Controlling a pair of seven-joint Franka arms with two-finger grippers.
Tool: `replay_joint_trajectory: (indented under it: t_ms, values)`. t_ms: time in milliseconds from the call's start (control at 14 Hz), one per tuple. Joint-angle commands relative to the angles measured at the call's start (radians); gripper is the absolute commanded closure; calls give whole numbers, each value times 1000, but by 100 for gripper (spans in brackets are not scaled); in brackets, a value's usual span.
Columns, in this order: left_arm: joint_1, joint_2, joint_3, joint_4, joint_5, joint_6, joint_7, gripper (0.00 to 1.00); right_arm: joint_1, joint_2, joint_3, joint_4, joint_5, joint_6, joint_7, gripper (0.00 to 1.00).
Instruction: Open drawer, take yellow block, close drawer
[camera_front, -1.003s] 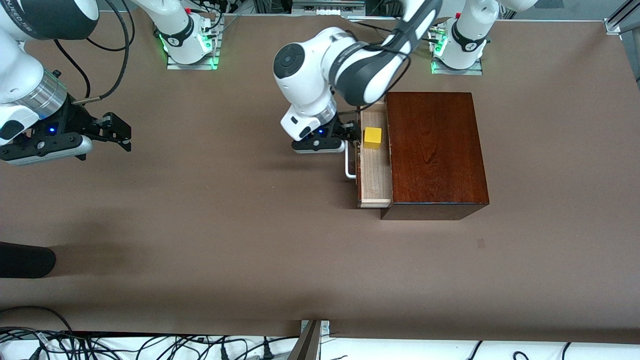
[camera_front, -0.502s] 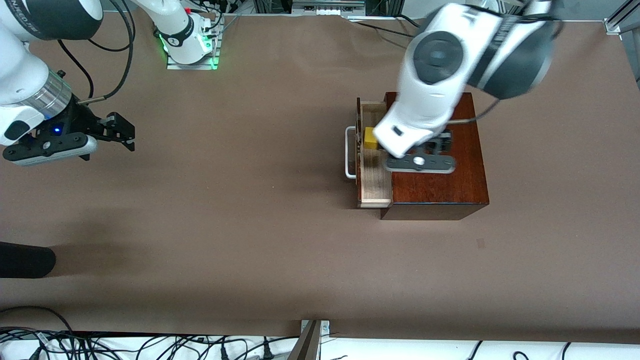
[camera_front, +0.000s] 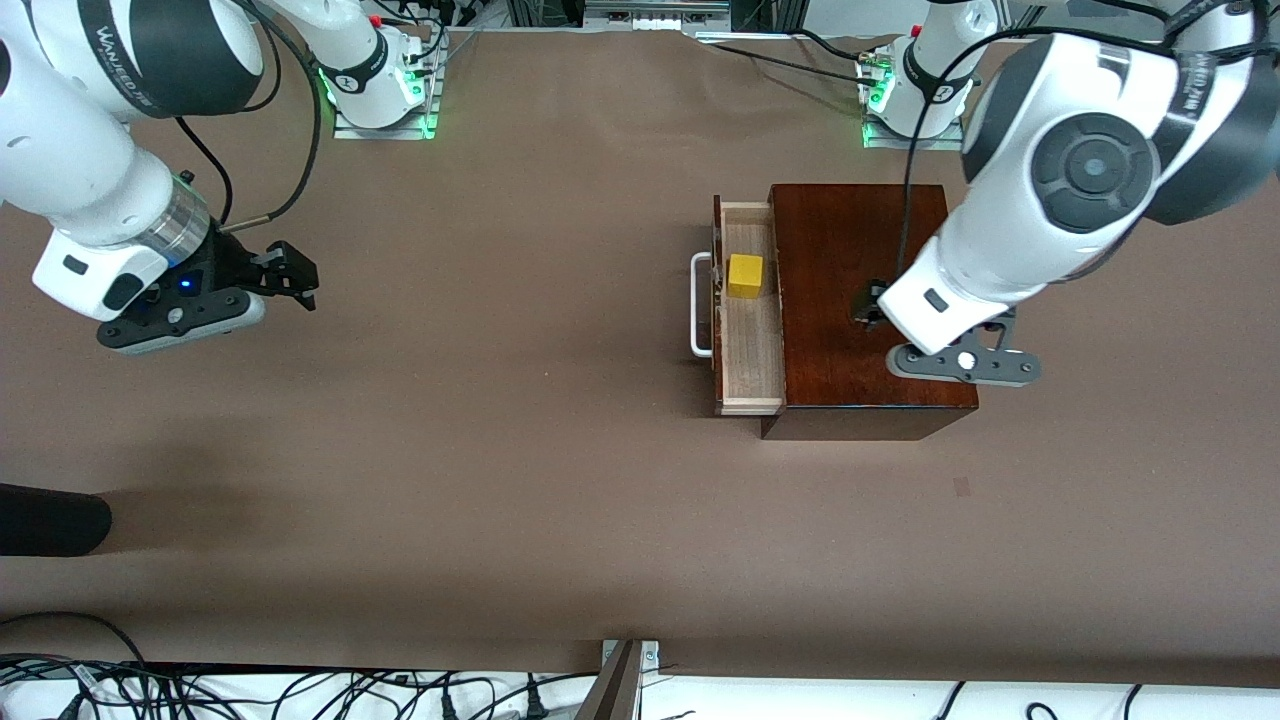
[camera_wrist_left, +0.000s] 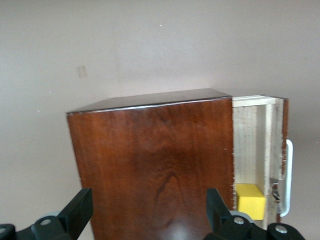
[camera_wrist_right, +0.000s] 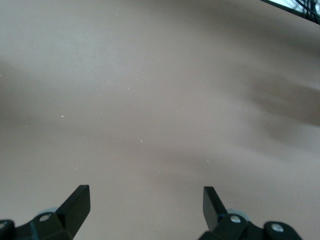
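The mahogany box (camera_front: 850, 250) stands toward the left arm's end of the table. Its drawer (camera_front: 750, 350) is pulled out, the white handle (camera_front: 697, 305) facing the right arm's end. The yellow block (camera_front: 745, 275) lies in the drawer. My left gripper (camera_front: 868, 305) hovers open and empty over the box top. In the left wrist view the box top (camera_wrist_left: 150, 160) lies between my left gripper's (camera_wrist_left: 148, 210) fingers, with the drawer (camera_wrist_left: 247, 140) and block (camera_wrist_left: 250, 201) beside it. My right gripper (camera_front: 295, 275) is open and empty over bare table at the right arm's end; it also shows in the right wrist view (camera_wrist_right: 145, 200).
A dark rounded object (camera_front: 50, 520) juts in at the table's edge at the right arm's end, nearer the camera. Cables (camera_front: 300, 690) run along the near edge. The arm bases (camera_front: 380, 90) stand at the table's back edge.
My left gripper has left the drawer's handle and swung across over the box top toward the left arm's end. My right gripper has drifted a little toward the box. Drawer and block have not moved.
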Motion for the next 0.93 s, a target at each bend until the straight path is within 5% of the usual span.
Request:
replay_joint_trajectory:
  t_ms: [0,287,430,645,860]
  values:
    - [111,-55,-6,-29,-12,-36,226,0,32,-12,51,8,-5,-72,-33,0]
    - [182,-133,-16,-86,-14,-53,264,0,46,-5,229,9,1,-63,-86,0]
    - [207,-253,-17,-252,-15,10,267,0,76,35,304,52,0,-36,-97,0]
    - [214,-467,-17,-561,-14,186,267,0,182,116,340,138,-3,-28,-97,0]
    - [214,-452,-8,-522,-11,180,264,0,297,281,340,277,-3,24,-169,0]
